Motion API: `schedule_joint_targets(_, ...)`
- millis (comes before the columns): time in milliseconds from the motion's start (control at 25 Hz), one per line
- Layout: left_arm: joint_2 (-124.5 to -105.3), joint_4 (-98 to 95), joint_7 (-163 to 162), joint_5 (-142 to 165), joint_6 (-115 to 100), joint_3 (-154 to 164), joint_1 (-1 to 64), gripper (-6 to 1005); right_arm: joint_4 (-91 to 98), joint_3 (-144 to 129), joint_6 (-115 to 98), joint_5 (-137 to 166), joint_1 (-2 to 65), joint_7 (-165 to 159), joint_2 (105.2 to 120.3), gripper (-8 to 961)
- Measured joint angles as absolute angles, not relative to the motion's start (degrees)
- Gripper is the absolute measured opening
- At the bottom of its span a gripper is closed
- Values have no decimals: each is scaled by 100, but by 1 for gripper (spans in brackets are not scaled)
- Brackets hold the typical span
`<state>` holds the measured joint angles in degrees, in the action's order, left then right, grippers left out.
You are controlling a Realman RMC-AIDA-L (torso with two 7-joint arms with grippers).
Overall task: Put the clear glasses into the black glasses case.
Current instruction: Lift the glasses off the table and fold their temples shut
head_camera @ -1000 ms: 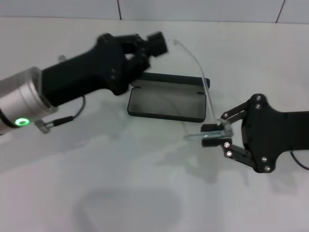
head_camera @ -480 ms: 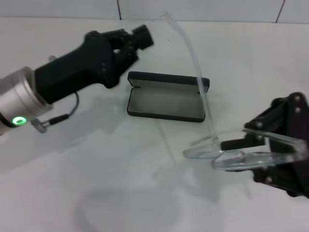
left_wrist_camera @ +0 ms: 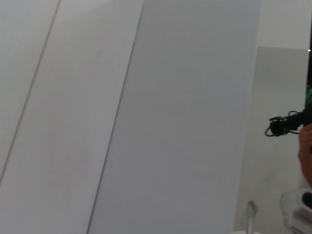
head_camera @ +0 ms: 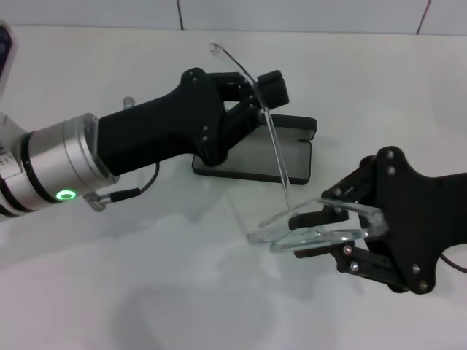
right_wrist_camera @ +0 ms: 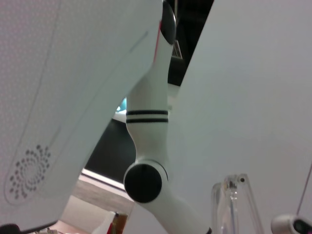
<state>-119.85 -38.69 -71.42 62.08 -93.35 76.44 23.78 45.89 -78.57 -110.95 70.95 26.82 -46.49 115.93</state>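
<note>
Right gripper (head_camera: pixel 310 232) stays clamped on the clear glasses (head_camera: pixel 321 224), now lifted. Left gripper (head_camera: pixel 266 91) moved in over the black glasses case (head_camera: pixel 295 159); its fingers are nearly closed.

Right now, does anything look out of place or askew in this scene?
Yes. The clear glasses, held by the right gripper in front of the black glasses case, have one arm sticking up across the left gripper.

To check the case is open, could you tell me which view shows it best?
The head view: the case lies open on the table, partly behind the left gripper. Neither wrist view shows the case.
</note>
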Motion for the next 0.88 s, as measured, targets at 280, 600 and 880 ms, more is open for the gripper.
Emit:
schedule_joint_targets(280,-11988,-3887,-6948,6129,-9646,7698,2343,89,4463,-7862,-10963,7097,2688,-4633,11584,116)
schedule_joint_targets(600,-11988,-3892,-6969,6124,-9894,7731,2341,89,4447,-7874,-10723,7094,2690,-4651,11584,116)
schedule_joint_targets(880,-11987,-3917,-6971,6124,-9963,7887,2407,88,4443,-7889,-10610,7083,2722,-4671,11593,116)
